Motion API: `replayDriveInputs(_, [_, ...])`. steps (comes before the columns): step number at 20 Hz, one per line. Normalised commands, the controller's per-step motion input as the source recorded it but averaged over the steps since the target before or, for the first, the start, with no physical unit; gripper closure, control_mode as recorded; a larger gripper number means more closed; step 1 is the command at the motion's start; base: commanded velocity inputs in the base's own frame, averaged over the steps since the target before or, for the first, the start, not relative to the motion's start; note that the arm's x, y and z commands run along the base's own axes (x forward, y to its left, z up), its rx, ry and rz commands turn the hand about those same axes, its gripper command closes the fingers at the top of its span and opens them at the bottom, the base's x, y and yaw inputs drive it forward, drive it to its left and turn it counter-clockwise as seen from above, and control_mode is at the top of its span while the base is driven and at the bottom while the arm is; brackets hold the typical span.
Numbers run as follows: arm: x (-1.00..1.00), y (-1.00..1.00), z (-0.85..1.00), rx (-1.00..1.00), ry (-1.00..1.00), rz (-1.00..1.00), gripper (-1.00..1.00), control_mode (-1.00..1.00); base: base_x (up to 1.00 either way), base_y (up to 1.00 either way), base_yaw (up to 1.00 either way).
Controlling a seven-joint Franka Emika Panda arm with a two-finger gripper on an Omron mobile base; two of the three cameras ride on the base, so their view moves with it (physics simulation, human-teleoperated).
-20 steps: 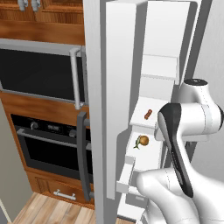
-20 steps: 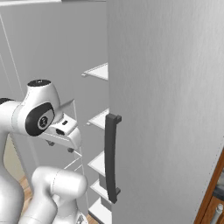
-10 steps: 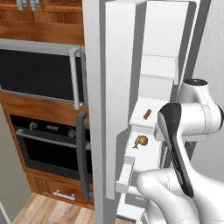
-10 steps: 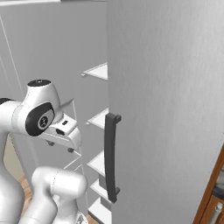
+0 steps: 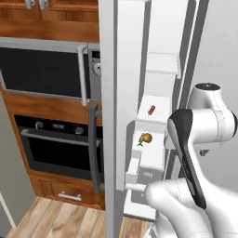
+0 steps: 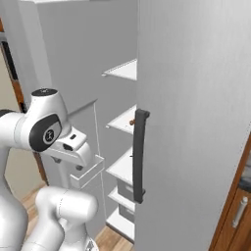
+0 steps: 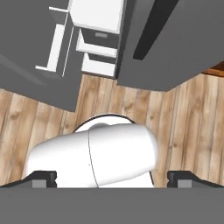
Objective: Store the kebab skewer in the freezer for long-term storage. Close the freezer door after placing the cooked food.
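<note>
The two-fingered dark claw [image 7: 112,179] stands spread wide with nothing between its tips, pointing down at the wooden plank floor [image 7: 188,131]. Beyond the arm, the tall pale grey freezer door [image 5: 108,116] stands open. Farther in, the small reddish-brown kebab skewer [image 5: 151,110] lies on a white freezer shelf [image 5: 155,103], above a round orange fruit [image 5: 147,138] one shelf lower.

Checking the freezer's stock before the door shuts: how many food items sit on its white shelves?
2: a small reddish-brown kebab skewer on a middle shelf, and a round orange fruit-like item on the shelf just below. The freezer door and arm may hide others.
</note>
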Motion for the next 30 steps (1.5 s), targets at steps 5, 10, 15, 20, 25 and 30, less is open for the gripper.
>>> replayDriveInputs(5, [0.0, 0.0, 0.0, 0.0, 0.0, 0.0, -1.0, 1.0, -0.38, 0.16, -0.29])
replayDriveInputs(10, [0.0, 0.0, 0.0, 0.0, 0.0, 0.0, -1.0, 1.0, -0.32, 0.27, -0.5])
replayDriveInputs(15, [0.0, 0.0, 0.0, 0.0, 0.0, 0.0, -1.0, 1.0, -0.52, 0.39, -0.54])
replayDriveInputs(20, [0.0, 0.0, 0.0, 0.0, 0.0, 0.0, -1.0, 1.0, -0.44, 0.56, -0.39])
replayDriveInputs(25, [0.0, 0.0, 0.0, 0.0, 0.0, 0.0, -1.0, 1.0, -0.21, 0.52, -0.24])
replayDriveInputs(30, [0.0, 0.0, 0.0, 0.0, 0.0, 0.0, -1.0, 1.0, -0.23, 0.4, -0.02])
